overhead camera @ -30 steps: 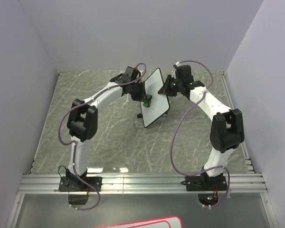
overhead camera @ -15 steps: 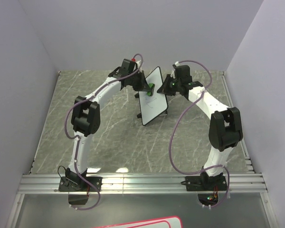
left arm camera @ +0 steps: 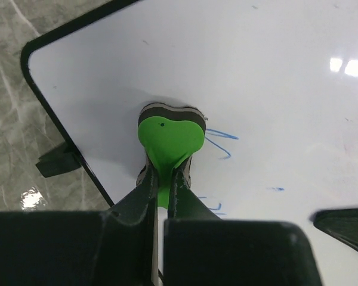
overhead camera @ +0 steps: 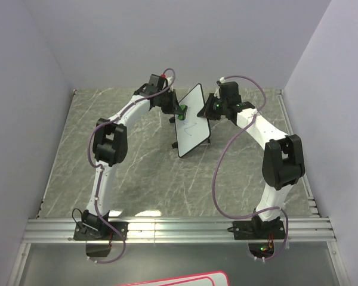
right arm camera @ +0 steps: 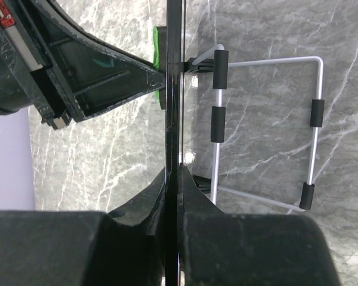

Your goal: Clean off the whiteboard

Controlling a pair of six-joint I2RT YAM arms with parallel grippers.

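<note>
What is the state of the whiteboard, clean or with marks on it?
Not clean. Blue strokes show on the whiteboard, just right of the green eraser held against it.

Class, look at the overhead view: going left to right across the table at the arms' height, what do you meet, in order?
Left arm's black elbow → left gripper, shut on the green eraser → whiteboard → right gripper, clamped on its edge → right arm's black elbow.

1 whiteboard, 1 eraser, 1 stand, 1 red-rimmed board, 1 left hand, 1 right hand.
</note>
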